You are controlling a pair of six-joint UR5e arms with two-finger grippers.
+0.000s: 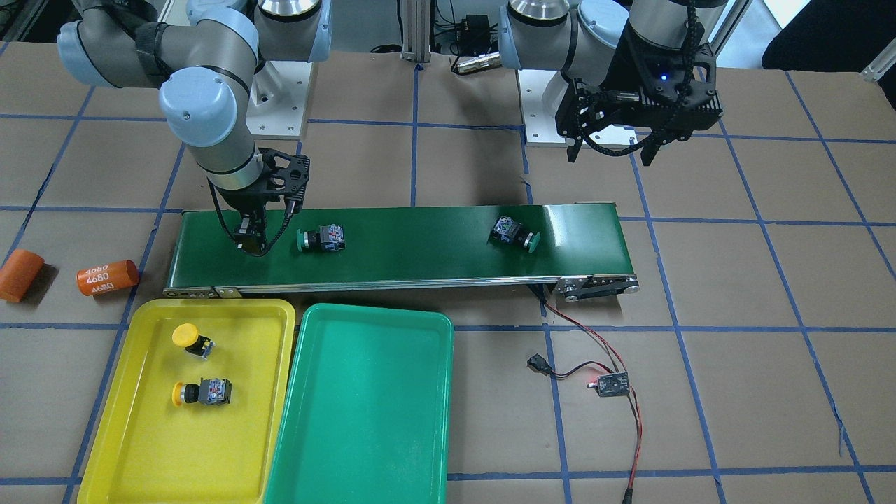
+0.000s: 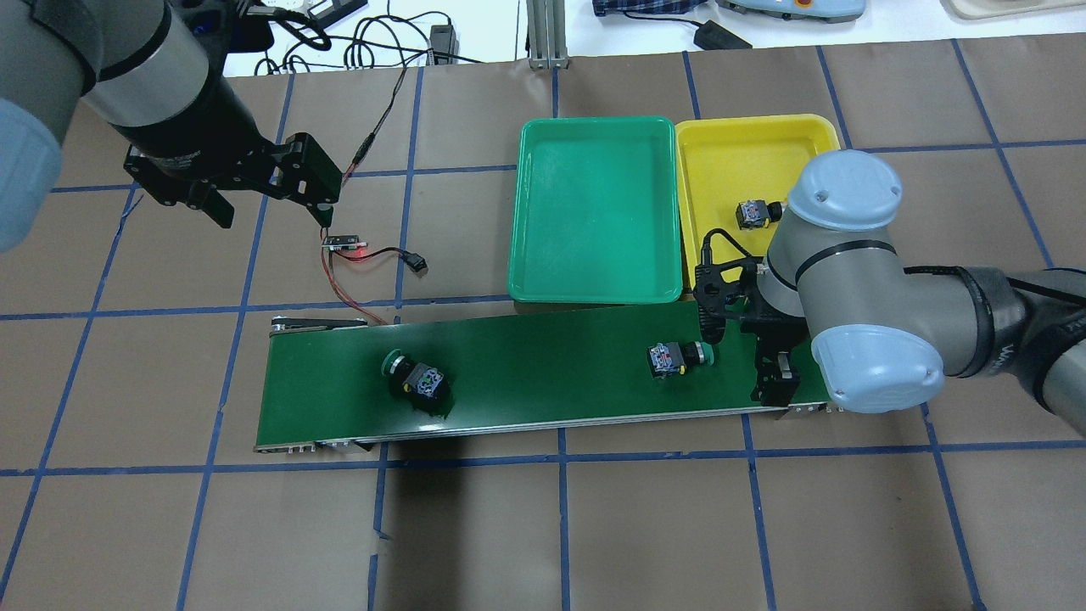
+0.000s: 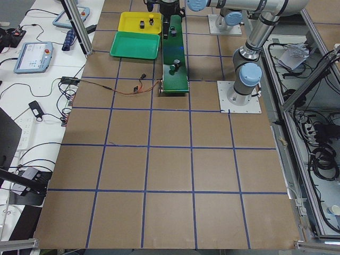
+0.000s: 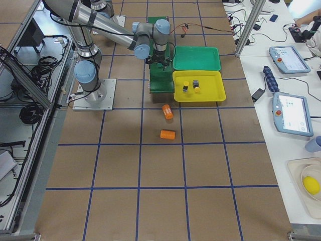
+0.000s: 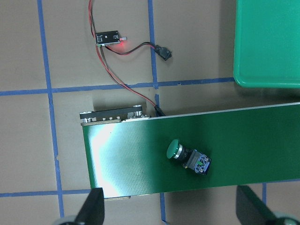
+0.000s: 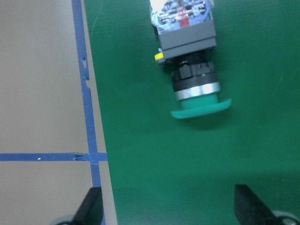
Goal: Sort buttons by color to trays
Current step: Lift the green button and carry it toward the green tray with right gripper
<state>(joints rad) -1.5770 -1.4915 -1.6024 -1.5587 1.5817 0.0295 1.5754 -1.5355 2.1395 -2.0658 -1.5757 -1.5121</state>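
Green button (image 1: 320, 239) lies on the belt (image 1: 434, 255) left of middle, just beside my right gripper (image 1: 253, 241). I see it and my left gripper (image 1: 609, 157), upper right, wide open, holding nothing.

right now i count two green buttons (image 1: 320, 239), two yellow buttons (image 1: 201, 392), one yellow tray (image 1: 161, 441), one green tray (image 1: 364, 413), two orange cylinders (image 1: 106, 277), one conveyor belt (image 1: 420, 245), and one little wired circuit board (image 1: 609, 383).

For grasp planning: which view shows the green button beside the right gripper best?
Right wrist view: the green button lies large, on its side, details clear. Overhead and front show it small; side views barely.
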